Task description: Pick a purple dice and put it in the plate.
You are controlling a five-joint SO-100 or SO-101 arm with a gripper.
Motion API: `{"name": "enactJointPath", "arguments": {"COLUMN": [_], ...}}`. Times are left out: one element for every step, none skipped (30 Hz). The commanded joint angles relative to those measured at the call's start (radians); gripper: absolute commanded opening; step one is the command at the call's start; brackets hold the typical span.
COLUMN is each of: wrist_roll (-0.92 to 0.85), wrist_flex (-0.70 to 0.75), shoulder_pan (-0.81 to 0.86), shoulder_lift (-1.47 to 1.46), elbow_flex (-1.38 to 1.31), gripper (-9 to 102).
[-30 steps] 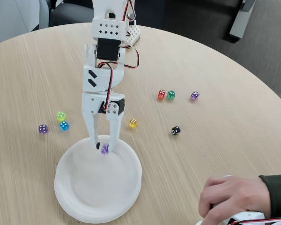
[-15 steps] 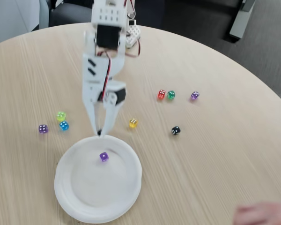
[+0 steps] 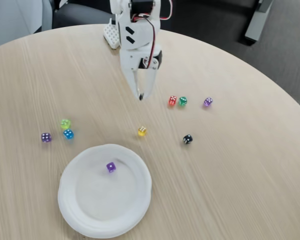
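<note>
Purple dice: one, lying inside the plate, on its flat floor toward the upper rim; a cube, so no long axis; its edges sit slightly skewed to the picture's edges; which pip face is up is probably too small to read.
Plate: one, white, round, ribbed rim, on the table.
Gripper: fingertips point down, nearly together, nothing between them; it hangs above bare wood, well apart from the plate.
Other dice on the table: eight, namely two purplish, one lime, blue, yellow, red, green, black.
</note>
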Motion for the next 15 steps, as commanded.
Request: {"name": "enactJointPath", "arguments": {"wrist_roll": [-0.064,-0.094,-0.121,-0.149,-0.178,-0.207,-0.232,-0.255,-0.273,-0.302,-0.321,-0.334,-0.353,-0.371,-0.393], "wrist_flex": [0.009,0.009,0.009,0.009,0.009,0.009,0.009,0.009,0.009,0.009,0.009,0.009,0.009,0.009,0.009], "shoulder_pan": [0.006,0.006,0.006,0.008,0.008,0.008,0.008,0.008,0.008,0.009,0.011,0.011,0.012,0.012,0.012], "shoulder_lift": [0.086,0.115,0.144,0.173,0.201,0.225,0.249,0.268,0.285,0.301,0.316,0.330,0.345,0.359,0.373], "elbow_flex": [0.067,0.097,0.126,0.153,0.181,0.209,0.235,0.259,0.282,0.307,0.328,0.350,0.368,0.387,0.402], "gripper": [0,0,0,0,0,0,0,0,0,0,0,0,0,0,0]}}
